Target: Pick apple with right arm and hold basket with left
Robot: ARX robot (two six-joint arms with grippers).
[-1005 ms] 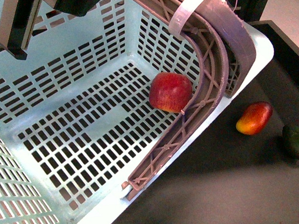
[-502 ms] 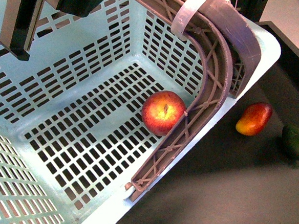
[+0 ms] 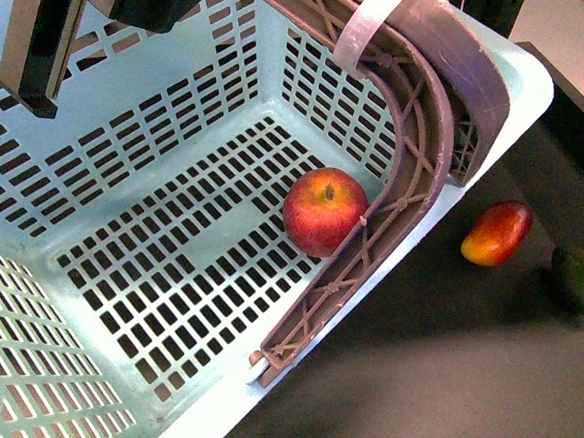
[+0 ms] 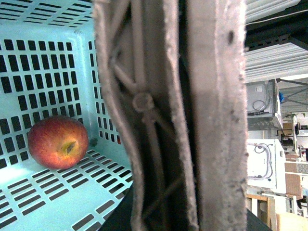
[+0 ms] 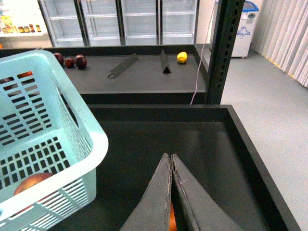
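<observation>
- The apple [image 3: 325, 212] lies inside the basket [image 3: 165, 118], on the slotted floor and hard against the side wall below the handle [image 3: 424, 99]. The basket sits askew in the front view, so the fruit has probably settled at the floor's low edge.
- The brown handle, bound with a white zip tie [image 3: 373, 18], fills the left wrist view at very close range. That fits a left arm carrying the basket by it, but the left hand's fingers are outside every view, so I cannot tell its grip.
- The right hand [image 5: 170, 156] hangs over the black counter [image 3: 433, 370] just beside the basket's rim. Its fingers are pressed narrow with nothing between them, apparently parked clear of the basket.
- A mango [image 3: 495, 233] and a dark green avocado [image 3: 582, 279] sit on the counter outside the basket.
- With the apple already in the basket, steady holding looks like the remaining work.
</observation>
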